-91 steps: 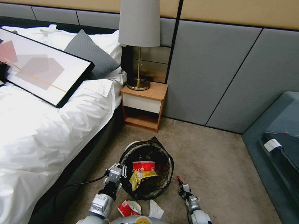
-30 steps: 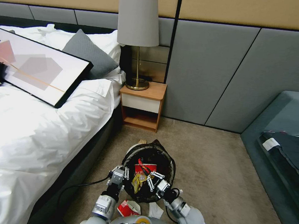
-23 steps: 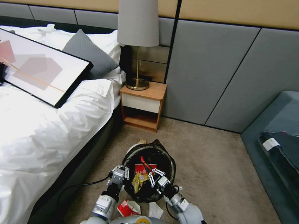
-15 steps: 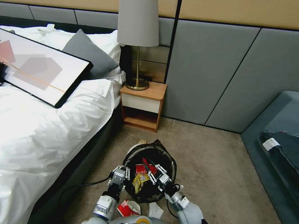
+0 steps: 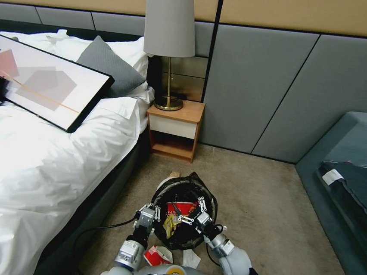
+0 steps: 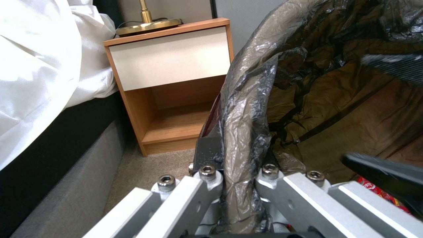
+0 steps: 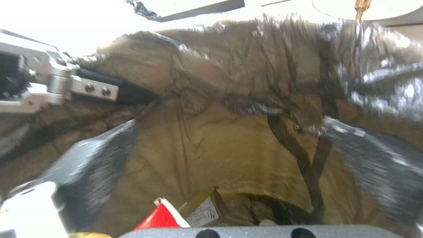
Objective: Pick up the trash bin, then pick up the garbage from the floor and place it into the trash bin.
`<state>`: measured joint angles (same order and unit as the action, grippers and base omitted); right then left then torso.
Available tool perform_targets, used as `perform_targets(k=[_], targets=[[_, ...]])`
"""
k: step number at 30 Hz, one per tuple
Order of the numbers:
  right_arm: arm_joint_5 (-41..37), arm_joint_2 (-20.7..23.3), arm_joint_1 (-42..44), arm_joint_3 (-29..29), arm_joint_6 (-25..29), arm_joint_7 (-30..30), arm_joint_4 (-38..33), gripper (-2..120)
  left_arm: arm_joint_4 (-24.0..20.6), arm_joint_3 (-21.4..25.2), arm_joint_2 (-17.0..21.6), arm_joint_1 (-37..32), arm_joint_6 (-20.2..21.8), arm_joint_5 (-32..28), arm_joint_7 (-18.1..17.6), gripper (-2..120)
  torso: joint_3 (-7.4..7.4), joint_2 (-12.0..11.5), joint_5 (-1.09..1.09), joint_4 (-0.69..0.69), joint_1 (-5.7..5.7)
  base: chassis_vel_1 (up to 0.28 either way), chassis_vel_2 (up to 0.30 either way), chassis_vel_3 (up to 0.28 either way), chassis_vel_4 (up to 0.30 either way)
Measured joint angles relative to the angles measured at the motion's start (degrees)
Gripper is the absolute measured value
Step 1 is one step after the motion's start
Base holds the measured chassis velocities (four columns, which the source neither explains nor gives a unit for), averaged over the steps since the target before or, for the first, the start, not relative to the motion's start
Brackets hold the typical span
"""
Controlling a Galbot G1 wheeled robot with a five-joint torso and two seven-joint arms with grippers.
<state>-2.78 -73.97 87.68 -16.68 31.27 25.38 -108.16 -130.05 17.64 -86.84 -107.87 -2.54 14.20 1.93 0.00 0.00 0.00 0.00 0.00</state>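
The trash bin (image 5: 205, 200), lined with a crinkly black bag, stands on the carpet beside the bed. My left gripper (image 5: 149, 213) is shut on its near-left rim; in the left wrist view my left gripper (image 6: 239, 172) clamps the folded liner (image 6: 247, 109). My right gripper (image 5: 193, 211) hovers open over the bin's mouth with nothing between its fingers. In the right wrist view my right gripper (image 7: 238, 155) faces the bag's inside. Garbage lies in the bin: a red wrapper (image 5: 181, 207) and a yellow wrapper (image 5: 169, 223). On the floor lie a red-and-white wrapper (image 5: 156, 256) and a white tissue (image 5: 190, 257).
The bed (image 5: 39, 154) runs along the left, with a framed picture (image 5: 46, 83) lying on it. A wooden nightstand (image 5: 174, 128) with a lamp (image 5: 170, 28) stands behind the bin. A blue-grey sofa (image 5: 353, 171) is at the right. A small brown scrap (image 5: 174, 174) lies behind the bin.
My right gripper came from the floor right of the bin, carrying a small red scrap, to over the bin's mouth and has opened wide. The left gripper kept its hold on the rim.
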Motion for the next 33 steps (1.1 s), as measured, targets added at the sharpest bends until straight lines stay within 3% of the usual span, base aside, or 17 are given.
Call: perform_targets(k=[4, 7, 13, 20, 33], targets=[[0.7, -0.1, 1.2, -0.8, 0.9, -1.4, -4.6, 113, 0.0, 0.1, 0.1, -0.1, 0.0, 0.0, -0.1, 1, 0.0, 0.0, 0.0, 0.01, 0.0, 0.0, 0.0, 0.0, 0.0], [2.4, -0.4, 2.7, -1.5, -1.4, -7.8, -12.2, 114, -0.1, 0.1, 0.2, -0.1, 0.2, 0.0, -0.1, 1, 0.0, 0.0, 0.0, 0.01, 0.0, 0.0, 0.0, 0.0, 0.0], [6.0, -2.1, 4.6, -6.2, -4.8, -16.1, -18.8, 113, -0.1, 0.4, 0.2, -0.2, 0.4, -0.1, -0.3, 1, 0.0, 0.0, -0.01, -0.01, 0.0, 0.0, 0.0, 0.0, 0.0], [7.7, -6.4, 8.8, -12.7, -5.2, -24.1, -19.2, 102, -0.6, 1.2, 0.2, -0.4, 0.6, -0.5, -0.4, 1, 0.0, 0.0, 0.0, -0.01, 0.0, 0.0, 0.0, 0.0, 0.0], [6.7, -11.0, 12.3, -18.8, 1.1, -26.6, -13.6, 100, -1.0, 1.9, 0.2, -0.2, 0.7, -1.5, -0.6, 1, 0.0, 0.0, 0.0, 0.0, 0.0, 0.0, 0.0, 0.0, 0.0]])
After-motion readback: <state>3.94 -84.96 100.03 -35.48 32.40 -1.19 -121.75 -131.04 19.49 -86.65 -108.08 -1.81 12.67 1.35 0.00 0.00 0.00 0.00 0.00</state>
